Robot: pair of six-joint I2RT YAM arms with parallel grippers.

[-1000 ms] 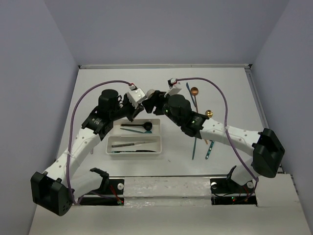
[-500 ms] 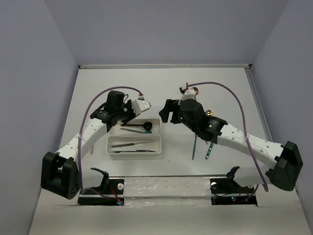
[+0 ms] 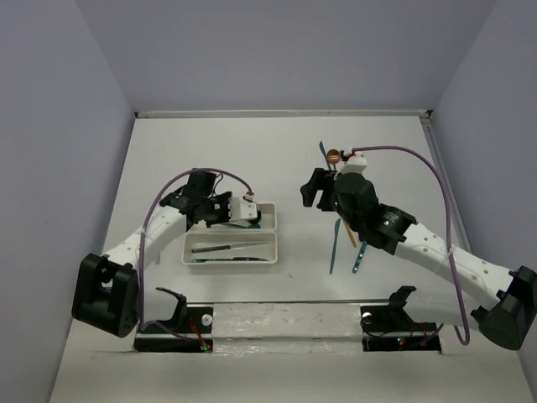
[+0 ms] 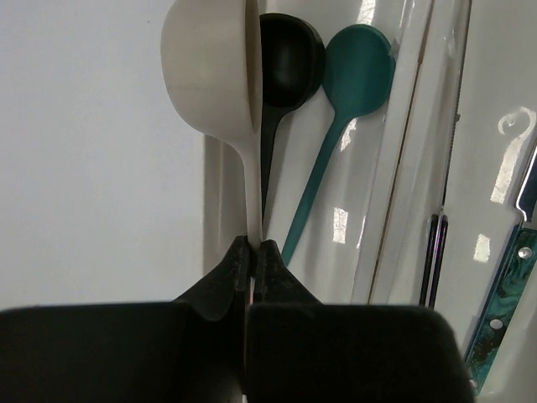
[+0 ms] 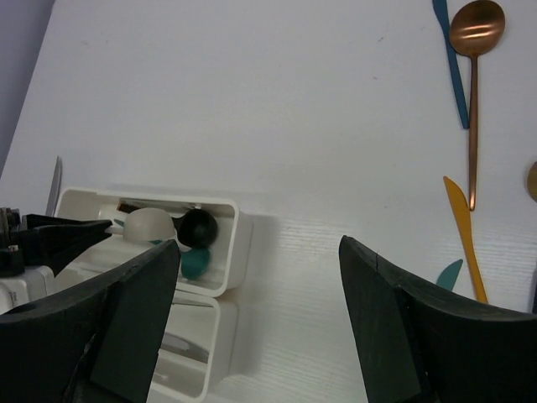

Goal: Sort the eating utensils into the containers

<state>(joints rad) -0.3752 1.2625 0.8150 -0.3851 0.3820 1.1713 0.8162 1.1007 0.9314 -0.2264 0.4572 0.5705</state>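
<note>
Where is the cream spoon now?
In the left wrist view, the cream spoon is pinched by its handle in the left gripper, bowl at the tray rim beside the black spoon and teal spoon.

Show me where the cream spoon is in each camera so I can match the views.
Left wrist: cream spoon upper left, bowl at top, handle pinched in the left end effector.
Right wrist: lower left, its bowl at the far tray beside the black spoon.
Top external: not visible, hidden under the left end effector over that tray.
Shared landmark: the far tray, in all three views.
</note>
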